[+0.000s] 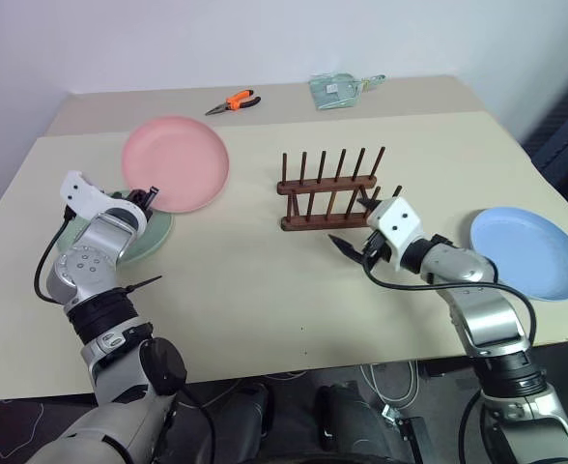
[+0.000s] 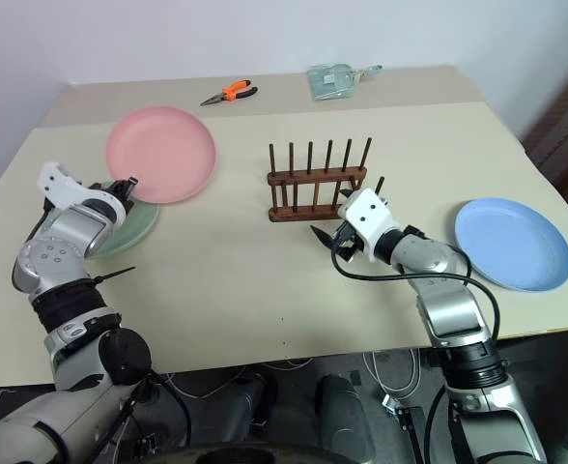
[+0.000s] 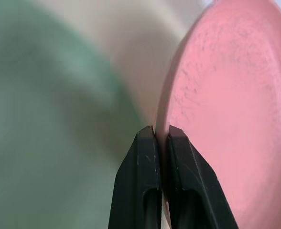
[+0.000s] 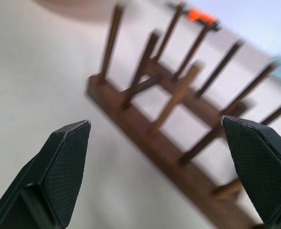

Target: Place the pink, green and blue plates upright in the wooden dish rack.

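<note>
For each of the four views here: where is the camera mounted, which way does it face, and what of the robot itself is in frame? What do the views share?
Left and right eye views: on the head, looking forward and down over the table; both arms show.
Left wrist view: along the left gripper, shut on the pink plate rim, green plate beside.
Right wrist view: along the open right gripper, facing the wooden dish rack.
Shared: the eye views also show the pink plate, green plate, rack, and the blue plate.

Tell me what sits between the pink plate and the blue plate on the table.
The wooden dish rack stands between the pink plate and blue plate, with the open right gripper just before it, seen from the head views.
</note>
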`<action>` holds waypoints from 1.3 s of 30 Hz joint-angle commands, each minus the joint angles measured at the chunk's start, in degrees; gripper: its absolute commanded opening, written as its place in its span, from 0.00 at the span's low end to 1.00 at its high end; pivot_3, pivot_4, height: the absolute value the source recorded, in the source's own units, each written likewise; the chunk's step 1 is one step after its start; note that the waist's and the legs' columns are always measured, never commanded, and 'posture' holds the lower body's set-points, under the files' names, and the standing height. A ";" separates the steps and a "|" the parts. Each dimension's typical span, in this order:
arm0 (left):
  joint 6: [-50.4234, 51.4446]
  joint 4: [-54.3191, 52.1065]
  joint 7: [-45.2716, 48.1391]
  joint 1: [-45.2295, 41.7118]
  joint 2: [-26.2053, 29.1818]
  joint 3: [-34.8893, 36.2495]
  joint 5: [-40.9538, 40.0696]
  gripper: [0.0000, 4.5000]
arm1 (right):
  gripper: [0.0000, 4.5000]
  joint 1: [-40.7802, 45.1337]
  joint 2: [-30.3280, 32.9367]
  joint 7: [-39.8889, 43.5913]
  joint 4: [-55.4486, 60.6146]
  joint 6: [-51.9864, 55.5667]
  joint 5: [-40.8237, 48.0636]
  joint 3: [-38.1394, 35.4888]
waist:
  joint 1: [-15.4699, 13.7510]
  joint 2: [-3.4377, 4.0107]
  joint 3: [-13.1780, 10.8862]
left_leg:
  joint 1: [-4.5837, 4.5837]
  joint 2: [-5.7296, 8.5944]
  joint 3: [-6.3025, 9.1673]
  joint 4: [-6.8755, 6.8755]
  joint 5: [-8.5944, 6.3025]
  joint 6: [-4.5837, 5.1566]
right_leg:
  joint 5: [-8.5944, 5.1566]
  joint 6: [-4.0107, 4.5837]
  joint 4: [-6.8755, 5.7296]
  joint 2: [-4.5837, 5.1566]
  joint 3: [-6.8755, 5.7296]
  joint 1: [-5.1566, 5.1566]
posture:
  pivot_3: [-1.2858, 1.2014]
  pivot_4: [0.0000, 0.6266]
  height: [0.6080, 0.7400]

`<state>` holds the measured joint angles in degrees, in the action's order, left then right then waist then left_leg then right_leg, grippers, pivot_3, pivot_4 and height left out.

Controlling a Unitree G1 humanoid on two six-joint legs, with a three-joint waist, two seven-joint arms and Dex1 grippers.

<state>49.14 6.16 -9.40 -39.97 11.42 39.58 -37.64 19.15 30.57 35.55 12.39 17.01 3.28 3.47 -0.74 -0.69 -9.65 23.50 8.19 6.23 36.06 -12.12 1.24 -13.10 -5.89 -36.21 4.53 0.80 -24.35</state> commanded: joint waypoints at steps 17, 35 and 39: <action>1.62 -20.65 9.88 -8.78 -2.76 -26.82 -1.33 0.01 | 0.94 22.29 0.44 -5.80 -10.01 -19.98 -25.66 14.97 | 0.15 -0.08 -0.05 | 0.01 0.01 -0.03 -0.02 0.04 -0.04 | 0.00 0.01 0.00 -0.01 0.03 -0.03 | 0.52 0.24 0.90; -7.32 -16.07 3.90 -7.95 -4.85 -12.75 -5.98 0.77 | 0.00 19.58 2.08 -11.79 -11.78 -24.22 -30.52 10.34 | 0.15 -0.13 -0.10 | 0.01 -0.02 -0.03 -0.07 0.10 -0.14 | 0.00 0.03 -0.04 -0.06 0.07 -0.10 | 0.52 0.24 0.90; -12.71 -14.65 12.76 0.01 7.83 -24.25 7.95 0.77 | 0.00 17.03 1.02 -7.42 -9.18 -20.27 -15.23 0.85 | 0.23 -0.12 -0.10 | 0.00 -0.02 -0.05 -0.13 0.12 -0.16 | 0.01 0.05 -0.03 -0.08 0.10 -0.11 | 0.52 0.24 0.90</action>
<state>39.08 -7.98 -1.31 -42.76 16.31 20.96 -36.00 36.02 32.12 26.49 -1.10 -5.27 -20.37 10.56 -0.51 -0.81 -9.74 23.50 8.18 6.17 35.88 -12.00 1.08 -13.09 -5.84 -36.23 4.45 0.94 -24.47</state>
